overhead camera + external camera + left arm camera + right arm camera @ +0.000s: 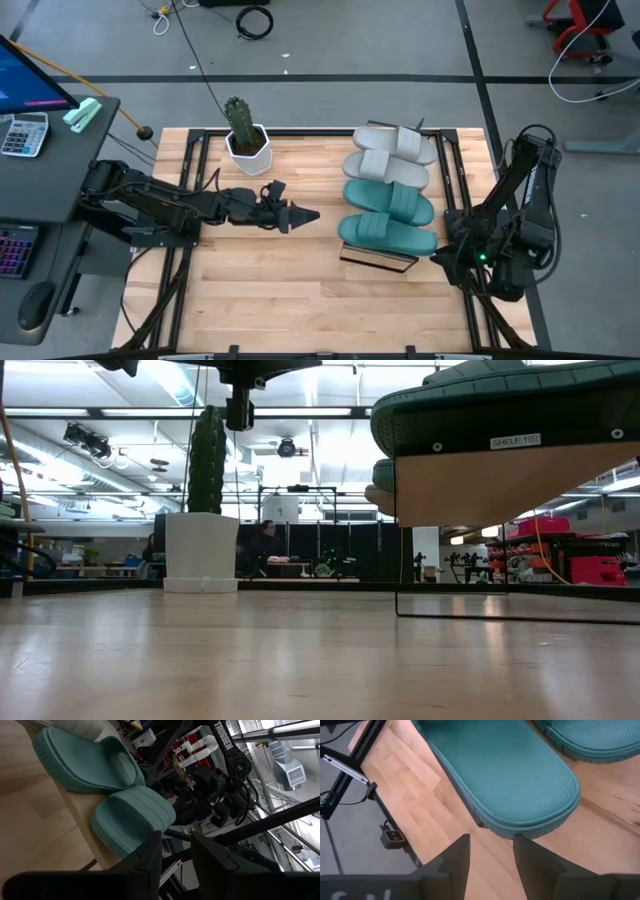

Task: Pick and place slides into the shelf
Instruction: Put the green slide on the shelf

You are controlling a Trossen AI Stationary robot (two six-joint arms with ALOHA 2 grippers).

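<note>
The right end effector (490, 851), fingers apart and empty, hovers just beside the heel of the nearest teal slide (388, 235); all four slides (391, 190) lie crosswise on the shelf (378, 259); the left end effector (300, 216), also apart and empty, waits farther off over the tabletop (270, 290).

**Four slides in a row on the shelf**

The shelf (378, 260) stands on the right half of the table (260, 300). On it lie four slides (390, 190) side by side, touching. A potted cactus (243, 135) stands at the table's far edge, left of the shelf. The left gripper (305, 215) hangs between cactus and shelf; the right gripper (490, 852) sits beside the nearest slide's end.
</note>
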